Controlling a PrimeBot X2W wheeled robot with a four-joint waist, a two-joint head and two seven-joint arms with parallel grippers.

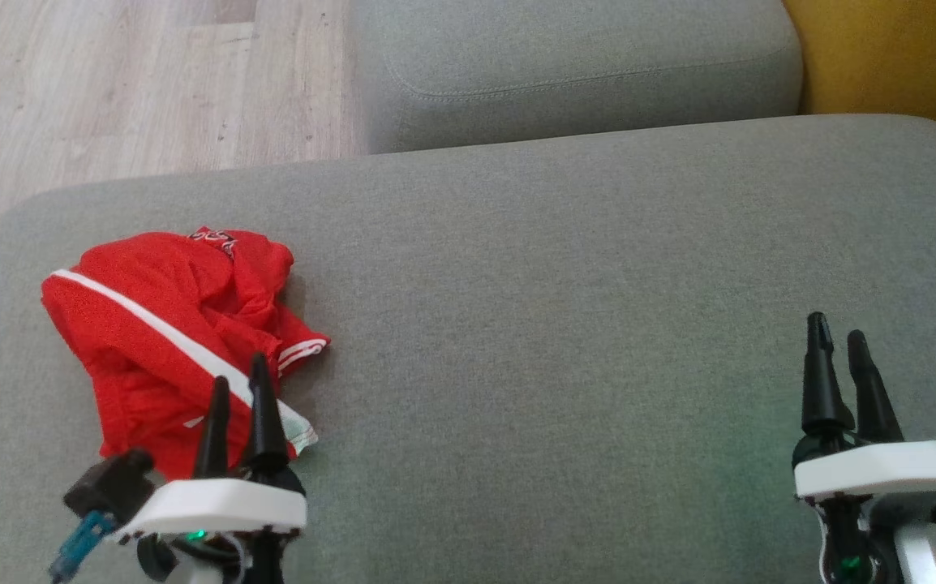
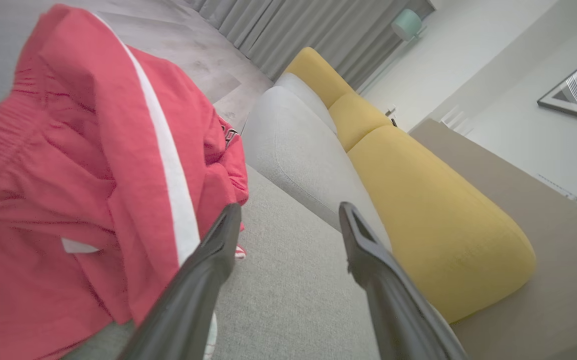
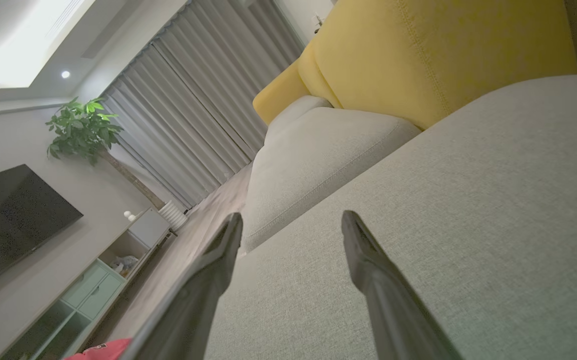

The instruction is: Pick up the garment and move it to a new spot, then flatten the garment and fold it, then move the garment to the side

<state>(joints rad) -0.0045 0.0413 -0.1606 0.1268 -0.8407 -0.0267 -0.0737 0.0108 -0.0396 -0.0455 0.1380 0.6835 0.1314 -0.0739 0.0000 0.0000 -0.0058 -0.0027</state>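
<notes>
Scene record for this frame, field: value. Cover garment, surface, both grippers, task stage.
garment: red with a white stripe, crumpled, not folded
surface: grey sofa seat; garment lies on its left part
left gripper: open, at the garment's near edge, nothing between the fingers
right gripper: open, over bare seat, well apart from the garment
surroundings: yellow cushion behind, wood floor at upper left
stage: garment not yet picked up
</notes>
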